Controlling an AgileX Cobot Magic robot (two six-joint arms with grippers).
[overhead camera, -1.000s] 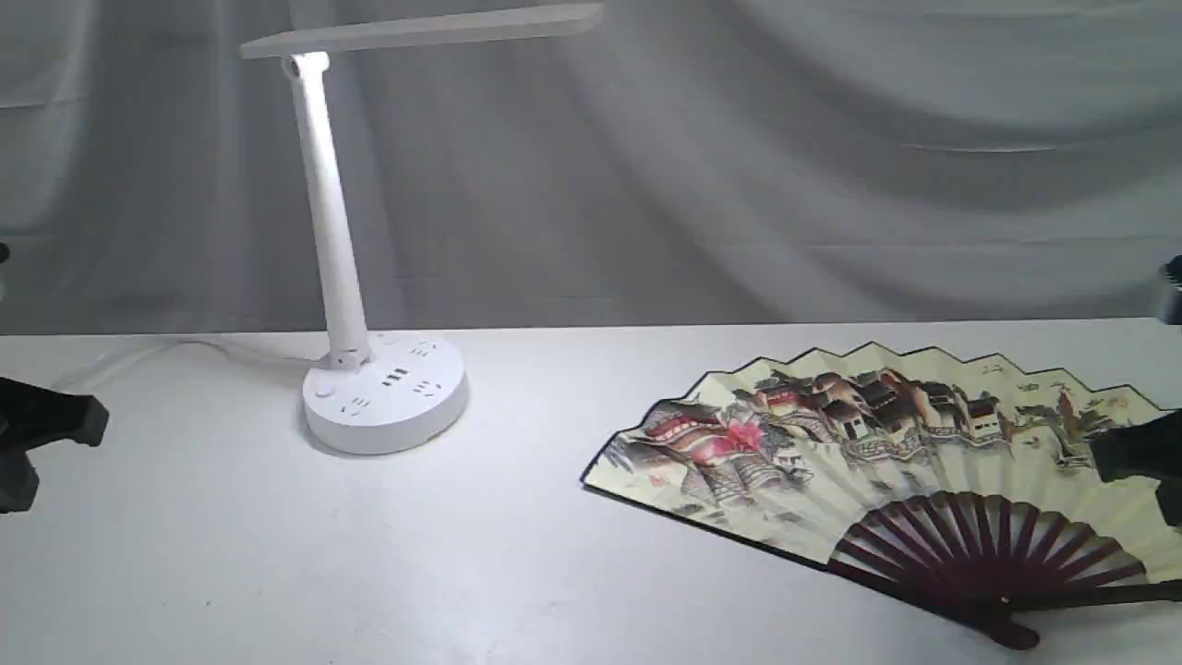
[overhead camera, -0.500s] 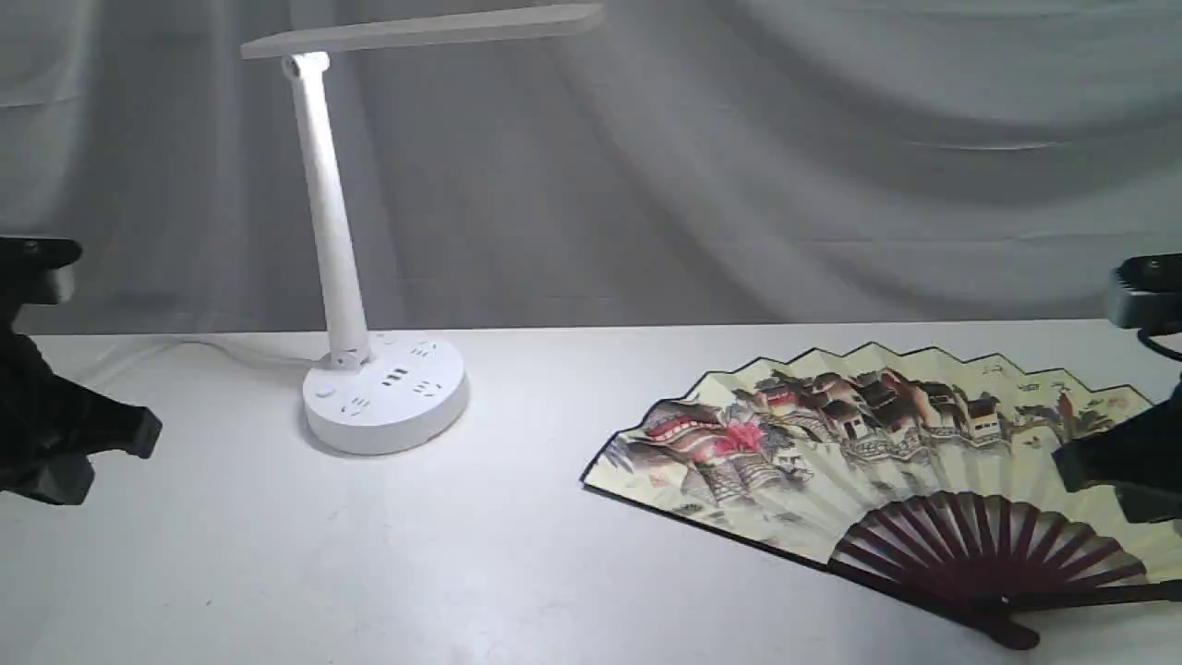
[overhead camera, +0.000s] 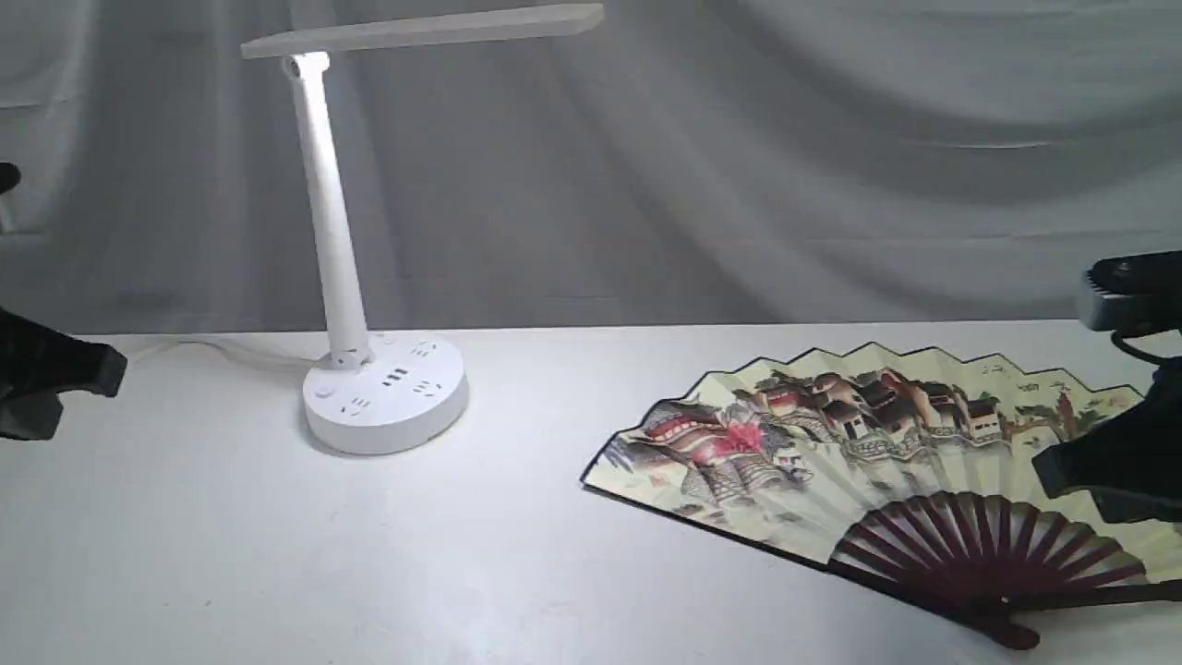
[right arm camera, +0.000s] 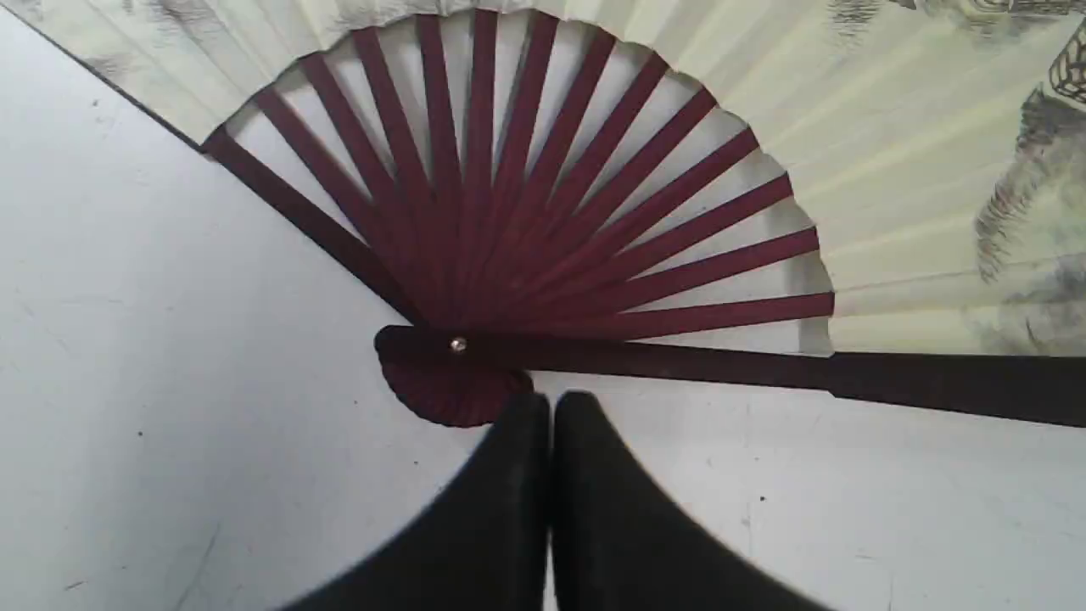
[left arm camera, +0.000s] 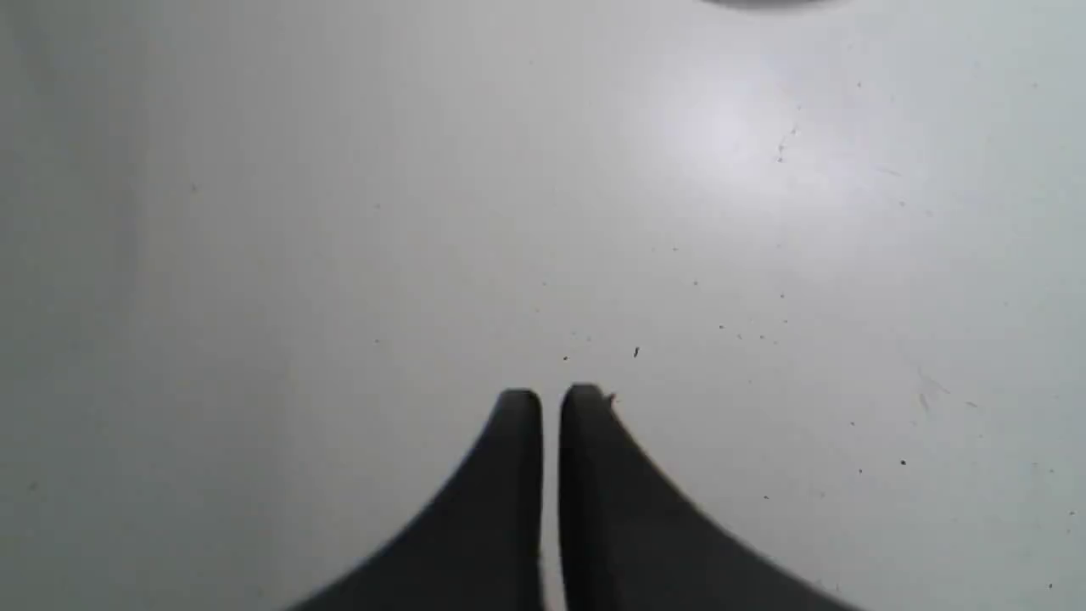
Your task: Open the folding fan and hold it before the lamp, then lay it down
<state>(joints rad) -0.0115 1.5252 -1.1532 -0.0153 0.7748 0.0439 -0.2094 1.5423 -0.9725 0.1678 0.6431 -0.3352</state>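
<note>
The folding fan [overhead camera: 877,443] lies spread open and flat on the white table at the right, painted side up, maroon ribs [right arm camera: 526,212] converging at its pivot. The white lamp [overhead camera: 383,392] stands at the back left, its bar head [overhead camera: 420,28] overhead. My right gripper [overhead camera: 1048,476] hovers above the fan's right part; in the right wrist view its tips [right arm camera: 550,407] are shut and empty, beside the pivot [right arm camera: 458,344]. My left gripper [overhead camera: 115,369] is at the far left edge, shut and empty over bare table [left arm camera: 551,399].
A grey cloth backdrop [overhead camera: 739,166] hangs behind the table. The lamp's cable [overhead camera: 212,346] runs along the back left of the tabletop. The table's far edge [overhead camera: 739,325] lies just behind the fan.
The right gripper has moved slightly left over the fan. The left gripper swung right into view, then rose and drew back left. Fan and lamp have not moved.
</note>
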